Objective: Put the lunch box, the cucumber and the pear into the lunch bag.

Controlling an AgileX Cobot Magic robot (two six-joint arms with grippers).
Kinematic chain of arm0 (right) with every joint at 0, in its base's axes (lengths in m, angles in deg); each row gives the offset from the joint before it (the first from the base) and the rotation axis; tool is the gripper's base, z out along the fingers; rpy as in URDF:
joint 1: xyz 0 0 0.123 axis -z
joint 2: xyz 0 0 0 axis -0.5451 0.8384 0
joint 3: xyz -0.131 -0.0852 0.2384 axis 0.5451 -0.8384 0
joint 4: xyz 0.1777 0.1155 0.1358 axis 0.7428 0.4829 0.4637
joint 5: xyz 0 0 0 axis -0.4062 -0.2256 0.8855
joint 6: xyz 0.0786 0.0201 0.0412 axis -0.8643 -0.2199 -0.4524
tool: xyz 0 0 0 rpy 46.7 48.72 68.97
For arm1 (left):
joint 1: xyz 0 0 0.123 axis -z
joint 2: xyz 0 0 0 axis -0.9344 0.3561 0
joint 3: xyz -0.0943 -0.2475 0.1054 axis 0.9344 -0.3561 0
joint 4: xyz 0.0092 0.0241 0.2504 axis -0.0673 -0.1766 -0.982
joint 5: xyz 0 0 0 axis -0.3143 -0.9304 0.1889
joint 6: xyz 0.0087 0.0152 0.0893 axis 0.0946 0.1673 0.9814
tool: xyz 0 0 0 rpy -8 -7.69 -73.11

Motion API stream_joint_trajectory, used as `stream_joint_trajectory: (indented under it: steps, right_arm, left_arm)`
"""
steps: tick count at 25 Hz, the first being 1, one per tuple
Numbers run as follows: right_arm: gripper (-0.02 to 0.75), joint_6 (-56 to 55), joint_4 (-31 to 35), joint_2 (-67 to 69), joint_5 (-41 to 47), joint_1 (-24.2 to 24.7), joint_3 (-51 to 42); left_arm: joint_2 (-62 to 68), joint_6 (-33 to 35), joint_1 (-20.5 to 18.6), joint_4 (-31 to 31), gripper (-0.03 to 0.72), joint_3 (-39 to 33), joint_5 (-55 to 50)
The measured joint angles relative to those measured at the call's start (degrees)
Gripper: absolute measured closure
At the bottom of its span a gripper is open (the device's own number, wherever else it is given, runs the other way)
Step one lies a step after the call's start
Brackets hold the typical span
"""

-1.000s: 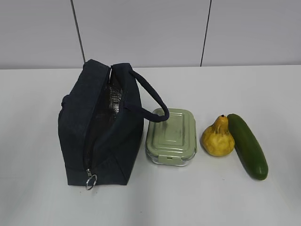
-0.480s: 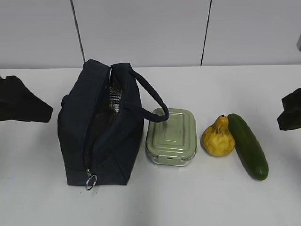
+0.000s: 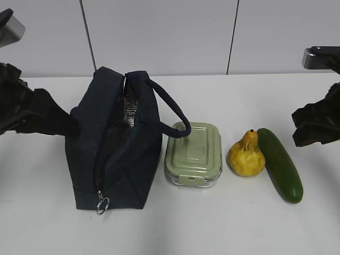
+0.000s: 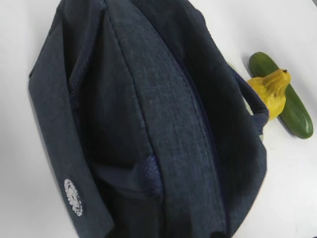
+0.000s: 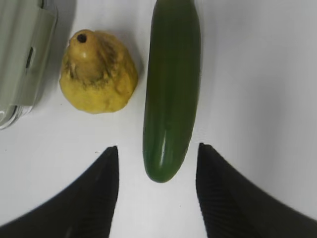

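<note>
We see the right gripper (image 5: pixel 156 191) part open and empty above the cucumber (image 5: pixel 171 89), which lies beside the pear (image 5: pixel 98 72). The left gripper (image 3: pixel 66 125) touches the lunch bag (image 3: pixel 114 143) (its jaws hidden, so we cannot tell), and the lunch box (image 3: pixel 194 154) sits between bag and pear.

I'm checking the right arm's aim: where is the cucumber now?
The cucumber lies on the table at the far right of the exterior view, just right of the pear; in the right wrist view its near end sits between the open right tool.
</note>
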Motion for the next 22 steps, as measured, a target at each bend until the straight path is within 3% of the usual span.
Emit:
stream_joint_trajectory:
  steps: [5, 8, 13, 15, 22]
  right_arm:
    - [0.343, 0.59, 0.03, 2.85, -0.11, 0.0, 2.31]
    - [0.343, 1.07, 0.65, 4.31, -0.11, 0.0, 3.16]
    - [0.343, 1.07, 1.01, 6.9, -0.23, 0.0, 3.76]
    - [0.343, 1.17, 1.11, 7.84, -0.37, 0.0, 3.88]
    - [0.3, 1.17, 1.13, 13.45, -0.59, 0.0, 6.51]
  left_arm:
    - [2.82, 2.58, 0.24, 2.94, 0.375, 0.0, 0.69]
    - [4.36, 2.98, 0.45, 3.26, 0.419, 0.0, 1.01]
    - [6.25, 3.56, 0.49, 3.65, 0.638, 0.03, 2.04]
    - [6.37, 3.98, 0.49, 3.78, 0.687, 0.03, 2.47]
    - [6.37, 4.45, 0.49, 3.83, 0.703, 0.03, 3.47]
